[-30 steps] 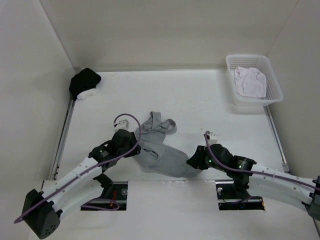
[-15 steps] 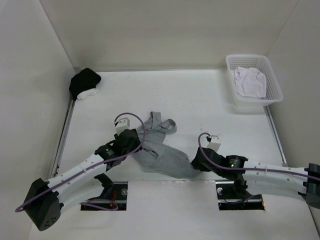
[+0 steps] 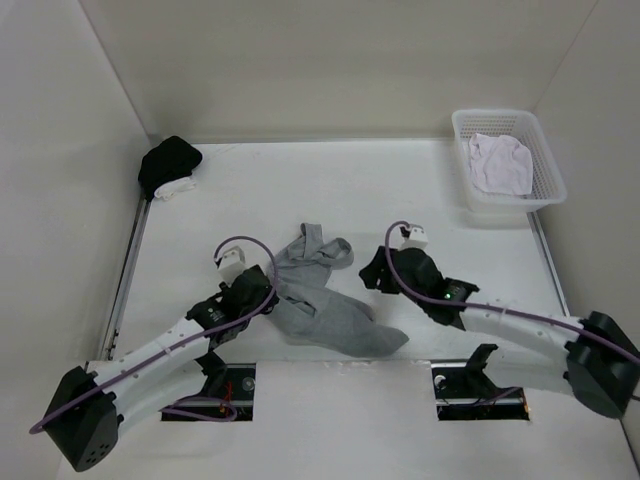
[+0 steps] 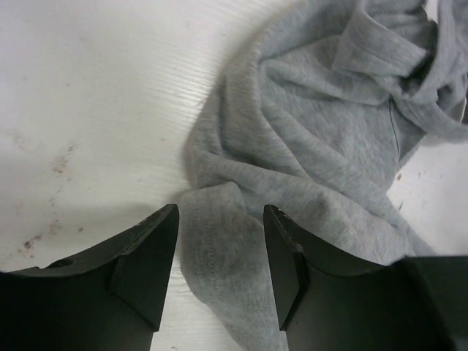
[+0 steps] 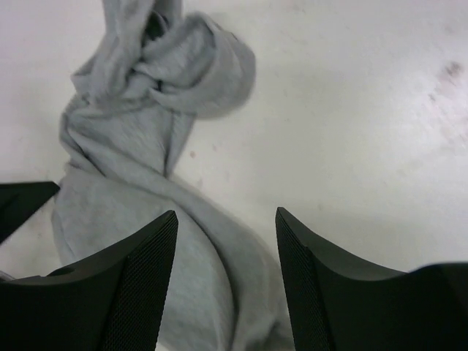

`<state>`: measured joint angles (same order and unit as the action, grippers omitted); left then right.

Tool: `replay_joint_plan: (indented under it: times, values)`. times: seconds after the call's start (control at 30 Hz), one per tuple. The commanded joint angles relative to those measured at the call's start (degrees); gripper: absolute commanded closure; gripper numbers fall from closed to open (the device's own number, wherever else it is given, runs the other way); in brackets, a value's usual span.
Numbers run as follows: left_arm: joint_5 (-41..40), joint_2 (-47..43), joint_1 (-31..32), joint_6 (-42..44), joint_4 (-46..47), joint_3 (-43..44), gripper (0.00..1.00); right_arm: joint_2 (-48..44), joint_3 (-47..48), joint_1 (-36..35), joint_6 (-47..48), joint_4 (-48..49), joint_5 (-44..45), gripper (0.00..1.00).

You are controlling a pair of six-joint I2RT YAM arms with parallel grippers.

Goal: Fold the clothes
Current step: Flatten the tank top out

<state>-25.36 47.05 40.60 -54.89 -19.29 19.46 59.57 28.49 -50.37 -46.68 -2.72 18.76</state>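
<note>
Table [image 3: 400, 190], grey clothes [image 3: 325, 312], perhaps twisted

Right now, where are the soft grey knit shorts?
Top view: the grey knit shorts lie crumpled at the near middle, between the left gripper and right gripper.

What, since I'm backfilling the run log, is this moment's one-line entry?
clothes: crumpled, unfolded | left end effector: open, straddling clothes edge | right end effector: open, empty

We record the shorts [image 4: 322, 146] as heather-grey knit cloth, the table [image 4: 95, 88] as matt white, grained and stained, the basket [image 3: 550, 172] as white plastic lattice.
</note>
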Motion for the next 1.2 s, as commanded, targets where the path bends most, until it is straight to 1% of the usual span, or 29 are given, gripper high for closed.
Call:
replay_joint_plan:
  times: [0.0, 0.1, 0.17, 0.23, 0.3, 0.4, 0.43, 0.47, 0.5, 0.53, 0.57, 0.6, 0.63, 0.7, 0.8, 0.93, 1.03, 1.07, 1.1, 1.13, 1.17]
  values:
    - [-5.8, -2.0, 0.6, -7.7, -1.8, -1.7, 0.50, 11.2, 6.3, 4.3, 6.9, 17.8, -13.6, 0.38]
    - [-5.7, -2.9, 0.1, -9.3, -0.8, -3.4, 0.45, 23.3, 11.5, 6.6, 7.0, 24.4, -17.3, 0.35]
    - [-3.8, -3.0, 0.0, -9.2, 1.5, -4.6, 0.46, 30.3, 15.5, 7.6, 6.2, 26.3, -18.1, 0.35]
    - [-1.5, -3.3, -0.3, -8.7, 4.4, -5.9, 0.52, 35.8, 19.0, 8.0, 4.9, 27.2, -17.8, 0.36]
    - [0.8, -3.4, -0.6, -8.4, 7.7, -7.1, 0.62, 39.5, 21.6, 8.3, 3.7, 26.5, -16.7, 0.39]
    - [2.8, -3.5, -0.8, -7.3, 10.2, -7.5, 0.74, 42.1, 23.6, 8.8, 2.7, 25.6, -14.2, 0.42]
    - [3.1, -3.5, -0.8, -6.9, 10.5, -7.4, 0.79, 42.6, 24.1, 8.8, 2.8, 24.9, -13.4, 0.46]
    - [3.4, -3.7, -0.9, -6.5, 10.6, -7.2, 0.83, 42.8, 24.6, 9.0, 2.9, 24.3, -12.7, 0.55]
    - [3.7, -4.0, -0.9, -6.2, 10.6, -7.0, 0.87, 43.3, 25.1, 9.4, 2.9, 23.6, -12.3, 0.69]
    - [3.8, -4.3, -1.0, -5.8, 10.6, -6.7, 0.90, 43.8, 25.8, 9.9, 3.0, 23.1, -12.1, 0.80]
    - [3.9, -4.8, -1.1, -5.5, 10.6, -6.5, 0.92, 44.7, 26.9, 10.6, 3.0, 22.9, -12.3, 0.88]
    - [4.1, -5.2, -1.2, -5.2, 10.6, -6.2, 0.93, 45.9, 28.3, 11.4, 3.2, 22.6, -12.9, 0.94]
    - [4.1, -5.5, -1.3, -4.8, 10.6, -5.8, 0.94, 46.9, 29.9, 12.3, 3.3, 22.4, -13.3, 0.97]
    - [4.1, -5.7, -1.7, -3.8, 10.5, -4.5, 0.95, 48.8, 33.2, 14.5, 3.5, 22.3, -13.6, 1.00]
    - [4.1, -5.4, -2.8, -2.0, 10.6, -2.2, 0.95, 51.6, 41.4, 19.5, 3.5, 20.8, -13.8, 1.00]
    - [4.1, -5.1, -5.5, 0.6, 10.9, 0.9, 0.95, 53.1, 54.4, 26.5, 3.9, 14.9, -13.2, 1.00]
    - [4.1, -6.3, -7.1, 1.1, 10.6, 1.5, 0.95, 55.9, 64.1, 29.8, 5.4, 10.3, -13.1, 1.00]
    - [4.1, -6.7, -7.3, 1.0, 10.3, 1.1, 0.96, 58.0, 68.3, 30.6, 6.3, 8.2, -13.7, 0.97]
    - [4.1, -7.1, -7.6, 0.8, 10.1, 0.7, 0.96, 60.3, 72.5, 31.0, 7.5, 6.1, -14.2, 0.92]
    - [4.1, -7.5, -7.8, 0.4, 9.7, 0.1, 0.97, 63.0, 76.3, 31.3, 8.6, 3.8, -15.3, 0.83]
    - [4.1, -7.8, -7.9, -0.1, 9.3, -0.4, 0.97, 65.5, 79.9, 31.4, 9.6, 1.2, -16.9, 0.68]
